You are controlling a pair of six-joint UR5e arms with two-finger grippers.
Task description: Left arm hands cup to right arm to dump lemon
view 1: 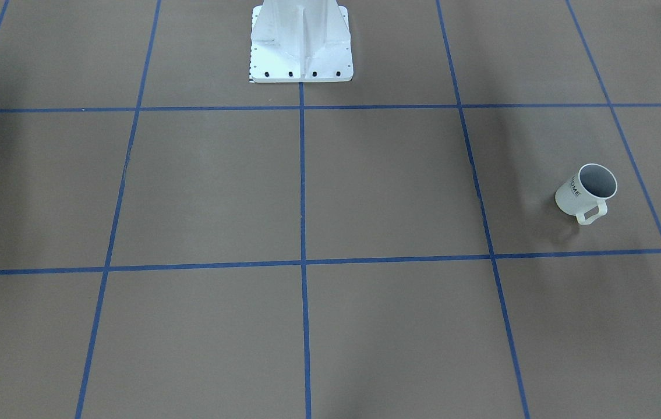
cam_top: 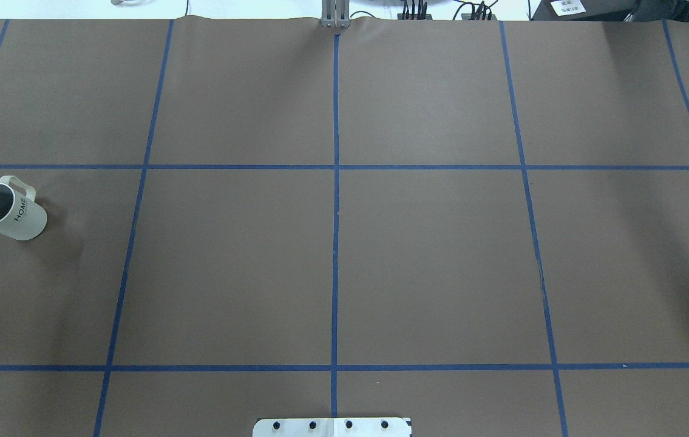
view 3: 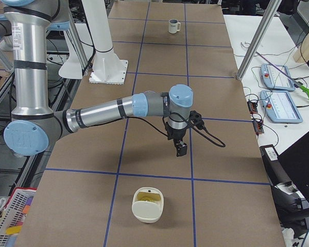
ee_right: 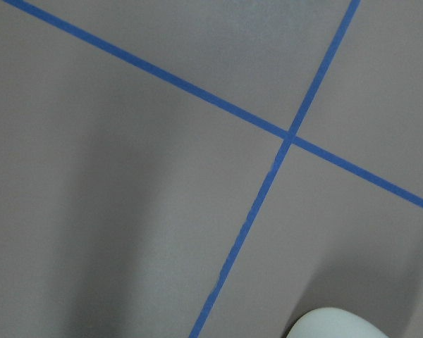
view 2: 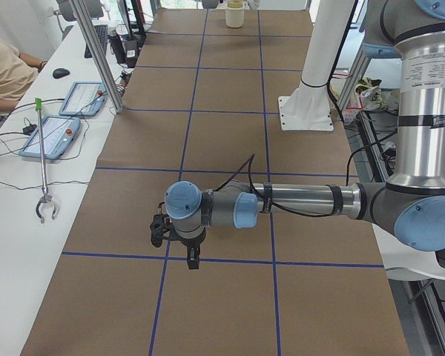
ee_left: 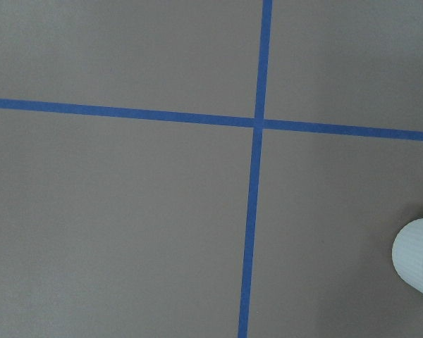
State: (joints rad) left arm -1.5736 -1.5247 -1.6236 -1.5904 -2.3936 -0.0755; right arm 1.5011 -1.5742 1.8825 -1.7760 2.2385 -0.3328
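Table (cam_top: 441,273): brown paper with a blue tape grid, filling the foreground.
Right arm (view 3: 103,114): stretched out above the table. The right gripper (view 3: 181,149) points down; its opening cannot be told.
Left arm (view 2: 304,200): stretched out likewise. The left gripper (view 2: 193,256) points down, its width also unclear.
White container (view 3: 148,207): near the table's right end, with something yellow inside, perhaps fruit.
Cup (cam_top: 7,210): upright on the table's left side, untouched, with its handle toward the operators.

A robotics lab, by the look of it: brown paper-covered bench (cam_top: 429,261) gridded in blue tape (cam_top: 336,243), white bolted robot pedestal (view 1: 301,46), grey-blue teach pendant (view 2: 55,137) on the white side desk (view 2: 15,252).
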